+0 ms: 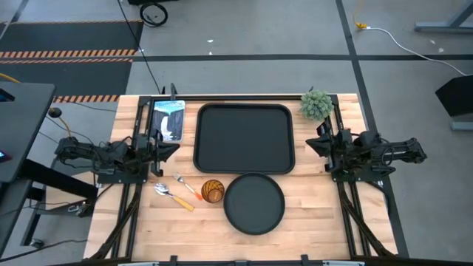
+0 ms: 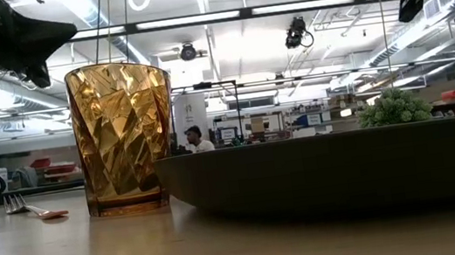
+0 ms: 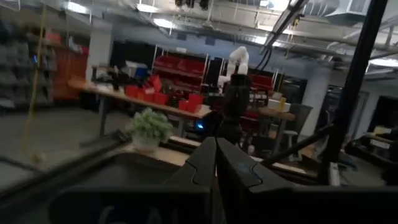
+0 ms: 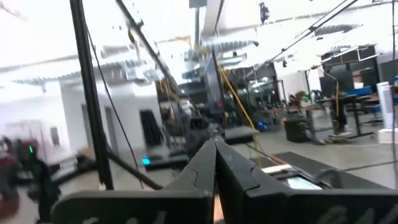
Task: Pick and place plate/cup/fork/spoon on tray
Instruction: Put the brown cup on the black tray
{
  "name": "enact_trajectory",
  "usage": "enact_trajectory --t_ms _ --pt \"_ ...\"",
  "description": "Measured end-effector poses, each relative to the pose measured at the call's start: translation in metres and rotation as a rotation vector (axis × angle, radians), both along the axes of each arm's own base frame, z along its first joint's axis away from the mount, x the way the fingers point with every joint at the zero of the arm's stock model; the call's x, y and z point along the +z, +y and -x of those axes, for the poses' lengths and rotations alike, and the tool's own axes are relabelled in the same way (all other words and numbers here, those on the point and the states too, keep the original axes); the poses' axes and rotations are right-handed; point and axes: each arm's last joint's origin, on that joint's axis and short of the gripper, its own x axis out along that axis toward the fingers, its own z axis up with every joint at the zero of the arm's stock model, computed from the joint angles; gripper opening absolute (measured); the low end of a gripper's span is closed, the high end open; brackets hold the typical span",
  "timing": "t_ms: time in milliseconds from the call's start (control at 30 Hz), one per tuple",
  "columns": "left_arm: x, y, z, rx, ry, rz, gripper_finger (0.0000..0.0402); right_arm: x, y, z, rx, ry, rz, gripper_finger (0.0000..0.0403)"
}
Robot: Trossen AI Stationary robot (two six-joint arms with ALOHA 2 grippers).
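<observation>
The black rectangular tray (image 1: 244, 138) lies at the table's far middle. The round black plate (image 1: 254, 203) lies on the table just near of it and shows at the right of the low view (image 2: 339, 170). The amber cup (image 1: 212, 191) stands upright left of the plate, and shows in the low view too (image 2: 123, 137). The fork (image 1: 188, 187) and the spoon (image 1: 171, 196) lie flat left of the cup. My left gripper (image 1: 174, 147) hangs shut and empty above the table, left of the tray. My right gripper (image 1: 311, 142) hangs shut and empty right of the tray.
A small green plant (image 1: 316, 104) stands at the far right corner. A blue-and-white packet (image 1: 169, 118) lies at the far left beside the tray. Bare wood lies along the near edge on both sides of the plate.
</observation>
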Motion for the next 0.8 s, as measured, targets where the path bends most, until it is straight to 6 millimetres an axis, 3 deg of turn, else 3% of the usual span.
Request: enact_trajectory --t_ms 433,800 --pt "-0.016 -0.005 -0.019 -0.061 0.144 0.236 0.0021 -0.006 0.005 -0.012 0.154 0.086 -0.088 0.0016" --pt "0.009 -0.014 -0.054 -0.052 0.43 0.326 0.0021 -0.016 0.003 -0.036 0.043 0.198 -0.077 0.0016"
